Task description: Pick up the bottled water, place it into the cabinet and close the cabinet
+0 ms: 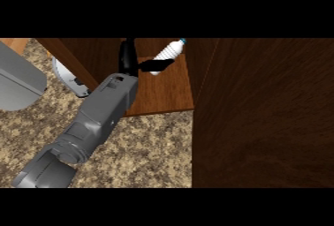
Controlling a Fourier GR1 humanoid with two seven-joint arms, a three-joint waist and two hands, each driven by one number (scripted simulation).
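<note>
The bottled water is a clear bottle with a blue cap and lies tilted on the wooden cabinet shelf, cap pointing up and right. My left hand reaches into the open cabinet just left of the bottle. Its fingers are straight and point toward the cabinet's back, and its thumb sticks out to the right across the bottle's lower end. The hand is open and its fingers are not curled round the bottle. The cabinet's door stands open at the right as a wide dark wooden panel. My right hand does not show.
A grey rounded object sits at the far left on the speckled stone counter. A pale curved item lies beside the cabinet's left wall. The open door hides everything at the right.
</note>
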